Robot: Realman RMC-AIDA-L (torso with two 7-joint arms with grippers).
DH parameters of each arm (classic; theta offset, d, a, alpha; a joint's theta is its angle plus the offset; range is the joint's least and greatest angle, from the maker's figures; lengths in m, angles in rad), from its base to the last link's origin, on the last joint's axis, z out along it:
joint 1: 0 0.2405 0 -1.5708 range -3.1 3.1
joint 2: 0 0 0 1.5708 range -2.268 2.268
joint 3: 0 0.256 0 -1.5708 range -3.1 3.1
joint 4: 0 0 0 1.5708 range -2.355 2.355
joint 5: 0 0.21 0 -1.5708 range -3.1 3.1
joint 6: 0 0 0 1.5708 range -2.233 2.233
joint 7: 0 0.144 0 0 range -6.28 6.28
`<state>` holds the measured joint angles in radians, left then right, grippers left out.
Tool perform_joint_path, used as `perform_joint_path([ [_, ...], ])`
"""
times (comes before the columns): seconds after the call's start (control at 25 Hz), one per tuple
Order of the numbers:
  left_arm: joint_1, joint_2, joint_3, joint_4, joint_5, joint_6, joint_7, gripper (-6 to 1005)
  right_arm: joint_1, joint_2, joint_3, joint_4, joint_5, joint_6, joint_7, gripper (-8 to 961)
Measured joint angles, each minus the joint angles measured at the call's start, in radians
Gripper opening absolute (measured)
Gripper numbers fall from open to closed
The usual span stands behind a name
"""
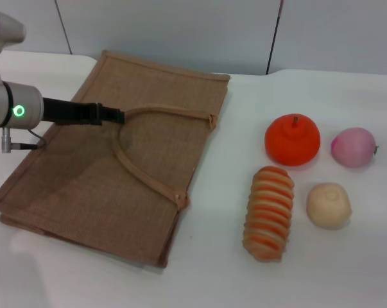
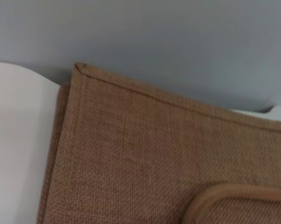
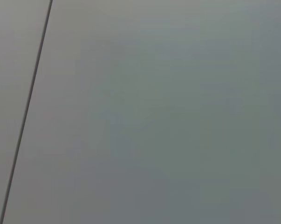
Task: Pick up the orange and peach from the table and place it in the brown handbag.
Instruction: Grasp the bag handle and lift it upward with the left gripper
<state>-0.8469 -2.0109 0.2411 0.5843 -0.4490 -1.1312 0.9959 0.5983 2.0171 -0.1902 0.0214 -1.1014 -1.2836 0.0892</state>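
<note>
- Head view: nothing of the task looks done yet. The orange (image 1: 292, 139) sits on the white table (image 1: 212, 269) toward its right side, with the peach (image 1: 353, 147) just beside it, nearer the right edge. Neither fruit is held or bagged.
- The brown handbag (image 1: 84, 186) lies flat across the left part of the table, its mouth shut as far as I can see. One handle (image 1: 145, 163) loops over the cloth.
- The left gripper (image 1: 118, 117) reaches in from the left edge and meets the handle where it bends. Its fingers seem not yet pinched on the webbing, though I can't tell that for certain from here.
- My guess is the bag is being opened first. Both fruits are left to move.
- A striped bread (image 1: 269, 212) and a pale bun (image 1: 328, 205) lie nearer the front edge, below the fruit, apart from each other.
- Left wrist view: only the bag's far corner (image 2: 82, 70) on the table shows, plus a curve of handle. No fingers appear.
- Right wrist view: just a grey wall (image 3: 154, 116). The right gripper is out of sight, seemingly parked away from the table.
</note>
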Motion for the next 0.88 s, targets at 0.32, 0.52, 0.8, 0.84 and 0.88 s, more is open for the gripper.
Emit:
perform_joint_path([
  [0.32, 0.001, -0.001, 0.083, -0.001, 0.004, 0.026, -0.059, 598, 0.001, 0.000, 0.001, 0.000, 0.000, 0.000, 0.003, 852],
  [0.52, -0.004, -0.005, 0.084, -0.002, 0.009, 0.037, -0.051, 594, 0.001, 0.000, 0.001, 0.000, 0.001, 0.000, 0.003, 852],
  [0.8, -0.012, -0.013, 0.107, -0.007, 0.015, 0.064, -0.049, 590, 0.003, 0.000, 0.003, 0.000, 0.003, 0.000, 0.003, 852],
  [0.84, -0.015, -0.014, 0.109, -0.012, 0.015, 0.073, -0.049, 589, 0.003, 0.000, 0.003, 0.000, 0.003, 0.000, 0.003, 852],
  [0.88, -0.018, -0.015, 0.110, -0.021, 0.015, 0.084, -0.048, 589, 0.003, 0.000, 0.003, 0.000, 0.003, 0.000, 0.003, 852],
])
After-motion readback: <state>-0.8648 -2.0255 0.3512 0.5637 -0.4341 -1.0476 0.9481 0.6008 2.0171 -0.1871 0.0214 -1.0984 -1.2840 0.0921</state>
